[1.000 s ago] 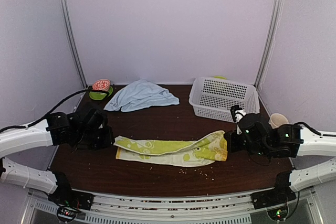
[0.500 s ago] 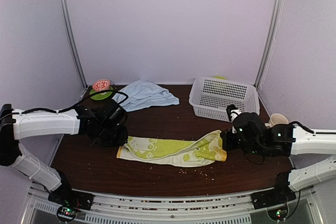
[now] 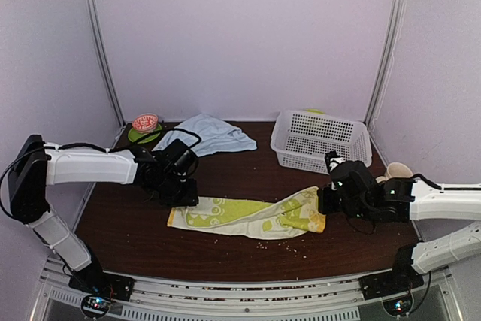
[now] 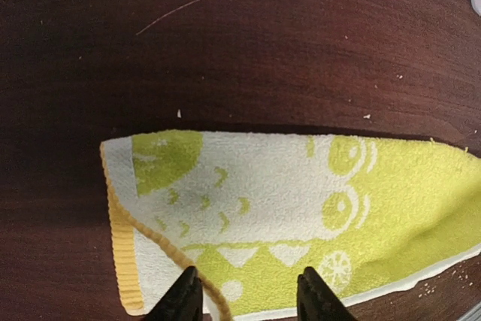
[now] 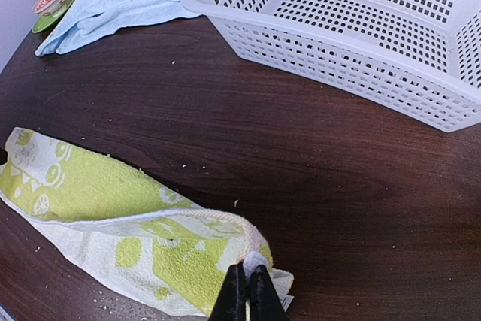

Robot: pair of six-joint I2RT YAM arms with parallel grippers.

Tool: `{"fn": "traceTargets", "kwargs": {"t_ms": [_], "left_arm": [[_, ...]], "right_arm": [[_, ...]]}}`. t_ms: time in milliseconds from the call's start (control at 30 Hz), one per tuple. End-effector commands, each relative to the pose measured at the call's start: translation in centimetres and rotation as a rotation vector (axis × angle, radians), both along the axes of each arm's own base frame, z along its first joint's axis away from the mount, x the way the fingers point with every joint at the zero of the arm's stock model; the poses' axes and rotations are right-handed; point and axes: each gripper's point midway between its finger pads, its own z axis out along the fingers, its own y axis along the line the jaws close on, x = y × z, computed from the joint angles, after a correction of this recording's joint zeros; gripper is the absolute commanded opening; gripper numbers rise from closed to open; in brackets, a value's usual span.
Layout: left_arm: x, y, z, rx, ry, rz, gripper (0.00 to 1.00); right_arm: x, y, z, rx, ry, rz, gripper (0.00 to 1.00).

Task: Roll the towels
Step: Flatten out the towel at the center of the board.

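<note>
You are at the start of the first roll. The lime-green towel (image 3: 244, 216) lies folded into a long strip across the middle of the tabletop (image 3: 248, 174), closer to the near edge than the far one, its right end lifted and with no turn in it yet. Your right gripper (image 5: 249, 280) is closed tight on the strip's right end, pinching a fold of cloth. Your left gripper (image 4: 248, 280) hangs over the left end with its jaws partway apart. The orange hem runs up between the fingers, but nothing is clamped.

The pale-blue towel (image 3: 203, 134) sits crumpled by the far edge toward the far-left corner, well apart from the white basket (image 3: 316, 162) at the far-right corner.

As I judge it, the next move calls for taking one end and turning it over onto itself while the other end holds the strip taut. Take the hem squarely, or the roll will likely run skewed.
</note>
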Motion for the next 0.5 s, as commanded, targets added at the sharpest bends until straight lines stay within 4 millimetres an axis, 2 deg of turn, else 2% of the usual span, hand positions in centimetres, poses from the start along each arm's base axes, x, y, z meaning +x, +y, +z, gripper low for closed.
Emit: {"fn": "traceTargets", "kwargs": {"t_ms": [0, 233, 467], "left_arm": [[-0.3, 0.3, 0.3, -0.028, 0.005, 0.013, 0.47], [-1.2, 0.7, -0.7, -0.018, 0.06, 0.03, 0.48], [-2.7, 2.6, -0.7, 0.021, 0.075, 0.04, 0.5]], "right_arm": [[0.3, 0.0, 0.4, -0.003, -0.016, 0.007, 0.0], [0.3, 0.2, 0.5, -0.001, -0.014, 0.013, 0.0], [0.4, 0.4, 0.9, 0.005, -0.019, 0.018, 0.0]]}}
